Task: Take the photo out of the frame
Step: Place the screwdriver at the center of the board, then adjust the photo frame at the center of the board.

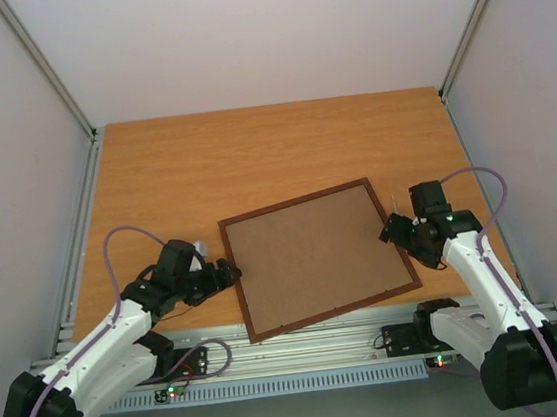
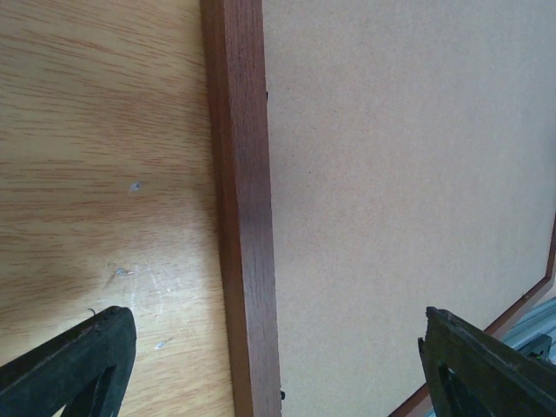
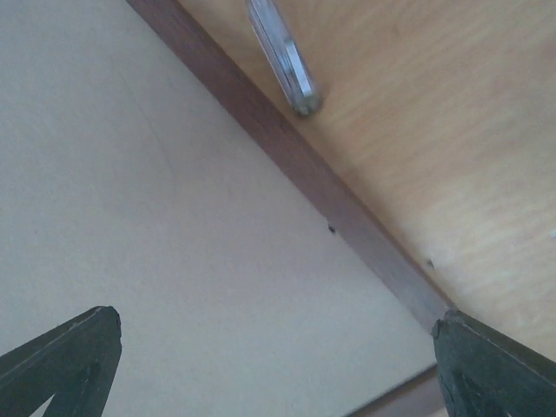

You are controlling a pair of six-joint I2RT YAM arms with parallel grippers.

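The frame (image 1: 316,256) lies face down on the table, its brown hardboard back up and a thin reddish-brown rim around it. The photo is hidden. My left gripper (image 1: 231,271) is open at the frame's left rim (image 2: 246,217), one finger over the table and one over the hardboard. My right gripper (image 1: 392,229) is open at the frame's right rim (image 3: 295,156), above the hardboard near that rim. Neither holds anything.
A small clear plastic piece (image 3: 282,61) lies on the table just outside the frame's right rim; it shows as a thin stick in the top view (image 1: 397,202). The wooden table (image 1: 252,151) is walled by white panels left, right and back.
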